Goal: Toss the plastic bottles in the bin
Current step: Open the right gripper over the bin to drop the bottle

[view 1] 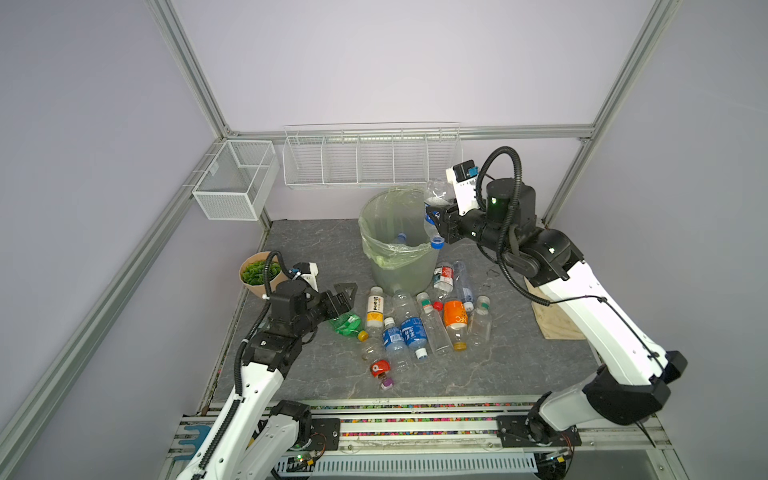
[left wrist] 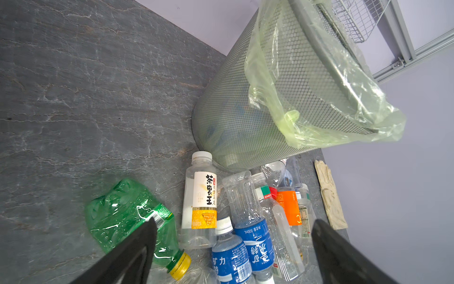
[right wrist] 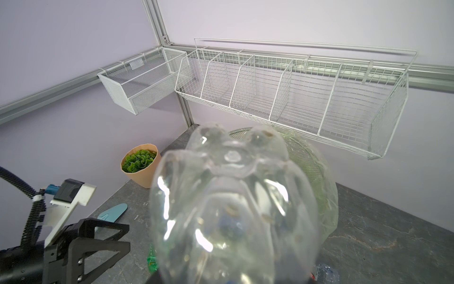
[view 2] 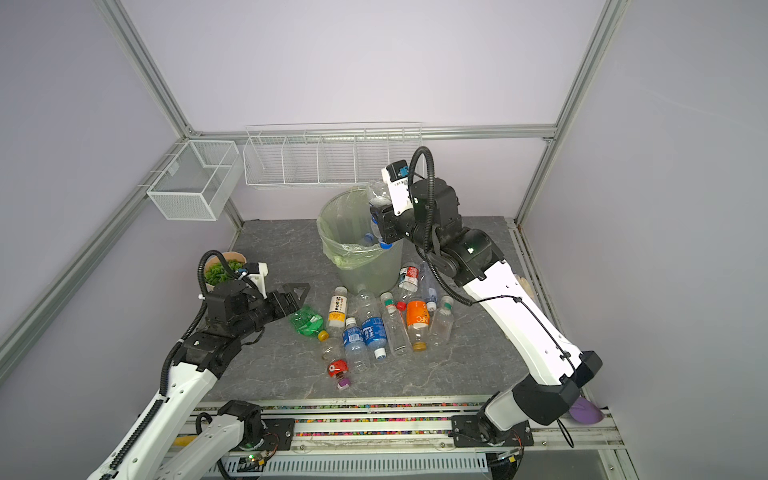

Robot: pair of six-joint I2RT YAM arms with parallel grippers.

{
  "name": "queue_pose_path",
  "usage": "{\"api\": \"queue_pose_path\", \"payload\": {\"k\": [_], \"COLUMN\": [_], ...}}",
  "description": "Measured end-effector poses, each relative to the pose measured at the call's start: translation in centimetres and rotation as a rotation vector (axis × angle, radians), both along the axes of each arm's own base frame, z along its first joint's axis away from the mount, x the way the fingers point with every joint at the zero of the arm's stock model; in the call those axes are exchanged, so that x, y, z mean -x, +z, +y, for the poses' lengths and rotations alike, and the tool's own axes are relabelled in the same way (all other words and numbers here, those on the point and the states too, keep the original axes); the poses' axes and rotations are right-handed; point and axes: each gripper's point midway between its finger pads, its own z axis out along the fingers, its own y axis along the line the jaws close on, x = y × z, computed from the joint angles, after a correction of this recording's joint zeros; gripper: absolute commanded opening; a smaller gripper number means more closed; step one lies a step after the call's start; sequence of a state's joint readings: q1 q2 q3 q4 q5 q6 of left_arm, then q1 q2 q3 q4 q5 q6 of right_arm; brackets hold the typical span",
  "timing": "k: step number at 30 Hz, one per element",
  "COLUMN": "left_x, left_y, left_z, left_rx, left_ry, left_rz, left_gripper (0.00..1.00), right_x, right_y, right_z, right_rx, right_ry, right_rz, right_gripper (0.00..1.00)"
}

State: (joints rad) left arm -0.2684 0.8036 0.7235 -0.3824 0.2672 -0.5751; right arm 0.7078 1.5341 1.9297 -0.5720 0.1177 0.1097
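Observation:
My right gripper [view 1: 437, 216] [view 2: 380, 220] is shut on a clear plastic bottle [view 1: 434, 195] [view 2: 376, 195] [right wrist: 231, 209]. The bottle hangs blue cap down over the right rim of the bin [view 1: 399, 274] [view 2: 365, 274] [left wrist: 245, 110]. Inside the bin a blue-capped bottle [view 1: 401, 237] shows. Several plastic bottles [view 1: 415, 328] [view 2: 374, 332] lie in front of the bin, among them a crushed green one [view 1: 347, 324] [left wrist: 127, 214] and a yellow-white labelled one [left wrist: 201, 201]. My left gripper [view 1: 347, 297] [view 2: 297, 299] [left wrist: 234, 222] hovers open and empty beside the green bottle.
A tan plant pot [view 1: 257, 274] stands at the left behind my left arm. White wire baskets [view 1: 237, 183] [view 1: 370, 158] hang on the back frame. A pale glove [left wrist: 329, 194] lies at the table's right edge.

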Motion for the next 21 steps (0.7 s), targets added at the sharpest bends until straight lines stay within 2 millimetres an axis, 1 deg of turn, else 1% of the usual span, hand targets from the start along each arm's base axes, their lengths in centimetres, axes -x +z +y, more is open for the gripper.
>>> {"api": "queue_pose_path", "payload": {"k": [3,5,8,9,10,11,12,13,14,15,16,17,18,19,21], "left_x": [0.1,0.1,0.3,0.3,0.4,0.5,0.5,0.6,0.6,0.7,0.7,0.8,0.8,0.9,0.9], "left_y": [0.1,0.1,0.3,0.4,0.5,0.6,0.8,0.9,1.0,1.0,1.0,1.0,0.9,0.9,0.9], "left_z": [-0.1,-0.2,-0.3,-0.3,-0.3,-0.3,-0.3,-0.3,-0.3,-0.4,-0.4,-0.4,-0.5,-0.5,-0.6], "left_rx": [0.004,0.008,0.016,0.020,0.021,0.023,0.025,0.027,0.028,0.030,0.031,0.032,0.032,0.034,0.039], "left_ry": [-0.005,-0.012,-0.017,-0.016,-0.017,-0.018,-0.019,-0.021,-0.023,-0.025,-0.028,-0.031,-0.033,-0.035,-0.035], "left_rz": [-0.003,-0.004,-0.007,-0.008,-0.012,-0.016,-0.020,-0.024,-0.025,-0.026,-0.026,-0.023,-0.021,-0.018,-0.015], "left_gripper": [0.98,0.98,0.98,0.98,0.98,0.98,0.98,0.98,0.98,0.98,0.98,0.98,0.98,0.98,0.98], "right_x": [-1.5,-2.8,-5.5,-6.5,-7.7,-8.7,-9.9,-11.3,-12.2,-13.3,-14.1,-14.4,-14.3,-14.0,-12.8], "right_y": [0.8,0.7,-0.5,-1.2,-2.0,-2.8,-3.7,-4.6,-5.2,-5.9,-6.7,-7.4,-8.4,-9.2,-10.0], "right_z": [0.6,1.0,1.2,1.2,1.1,0.9,0.7,0.5,0.4,0.3,0.2,0.3,0.4,0.6,1.1], "right_rx": [0.002,0.002,0.015,0.020,0.022,0.021,0.019,0.015,0.017,0.017,0.020,0.028,0.045,0.062,0.082], "right_ry": [-0.022,-0.032,-0.061,-0.072,-0.084,-0.092,-0.096,-0.097,-0.098,-0.100,-0.100,-0.096,-0.086,-0.078,-0.058], "right_rz": [-0.022,-0.021,0.001,0.013,0.032,0.055,0.084,0.115,0.141,0.164,0.189,0.211,0.238,0.264,0.289], "right_gripper": [0.07,0.07,0.07,0.07,0.09,0.15,0.23,0.36,0.54,0.82,0.90,0.88,0.88,0.88,0.88]}}
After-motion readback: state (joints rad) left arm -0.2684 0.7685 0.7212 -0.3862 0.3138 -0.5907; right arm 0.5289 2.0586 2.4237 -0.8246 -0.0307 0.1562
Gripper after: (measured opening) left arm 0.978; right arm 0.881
